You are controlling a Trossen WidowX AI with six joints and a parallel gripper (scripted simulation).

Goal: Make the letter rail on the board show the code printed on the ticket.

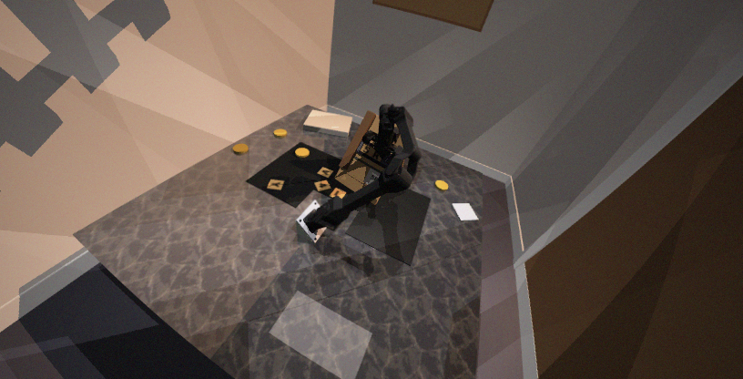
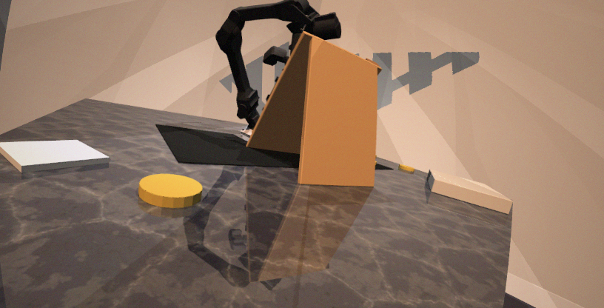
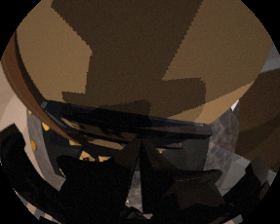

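Letter rail (image 1: 364, 158) (image 3: 129, 118): dark bar across the face of the tilted brown board (image 1: 350, 174) (image 2: 338, 115) (image 3: 49, 58), partly behind the gripper (image 1: 383, 151) (image 3: 140, 141) from overhead. Gripper at the rail, fingers pressed together, nothing pinched; whether the tips touch the rail, cannot tell. Rail's letters too dark and covered to read. Printed ticket (image 1: 372, 177) half hidden under the arm (image 1: 398, 176) (image 2: 230, 37); code illegible. Top view, clock centred on the board: three loose letter tiles (image 1: 322, 185) near, toward 8 o'clock; a fourth tile (image 1: 275, 184) farther out, between 8 and 9, flat on the black mat (image 1: 265, 173). One yellow disc (image 1: 301, 152) on that mat at 9; two more discs (image 1: 280, 132) (image 1: 239, 148) beyond, between 9 and 10. Cream block (image 1: 328, 122) (image 2: 469, 191) near 11. Another disc (image 1: 442, 185) (image 2: 170, 189) between 3 and 4, white slab (image 1: 464, 211) (image 2: 55, 152) past it at 4. Arm's base plate (image 1: 314, 204) at 7, on the marbled counter (image 1: 198, 251) (image 2: 126, 255).
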